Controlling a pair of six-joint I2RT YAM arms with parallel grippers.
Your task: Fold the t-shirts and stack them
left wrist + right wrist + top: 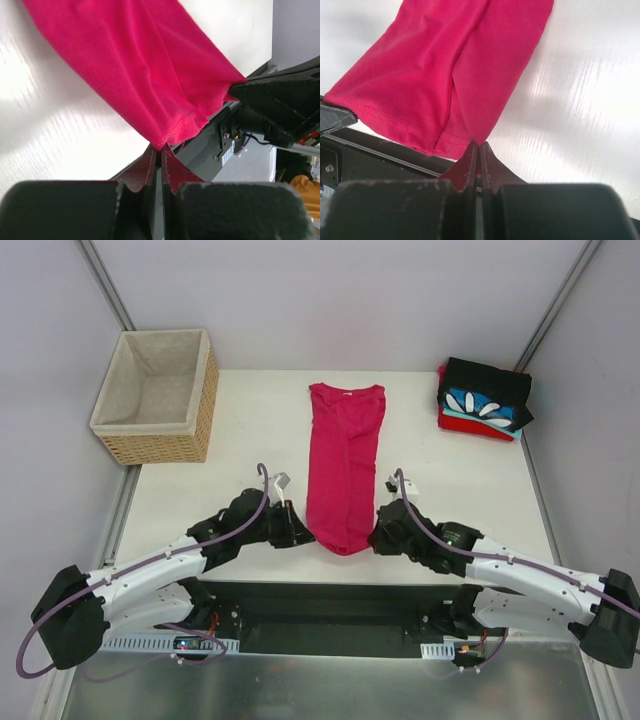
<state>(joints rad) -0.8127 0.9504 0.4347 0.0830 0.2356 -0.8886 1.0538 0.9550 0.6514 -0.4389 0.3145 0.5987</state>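
A magenta-pink t-shirt (pixel 343 462) lies lengthwise down the middle of the white table (pixel 240 430), folded into a narrow strip with its collar at the far end. My left gripper (pixel 303 531) is shut on the hem's left corner (pixel 165 135). On the other side, my right gripper (pixel 377 536) pinches the right corner of the pink t-shirt (pixel 470 75). The hem sits lifted slightly at the table's near edge. A stack of folded t-shirts (pixel 483 400), black on top, then blue with white petals, then red, rests at the far right corner.
A woven wicker basket (pixel 157 395) with beige lining stands at the far left corner of the table. A dark gap and metal rail run along the near table edge between the arm bases.
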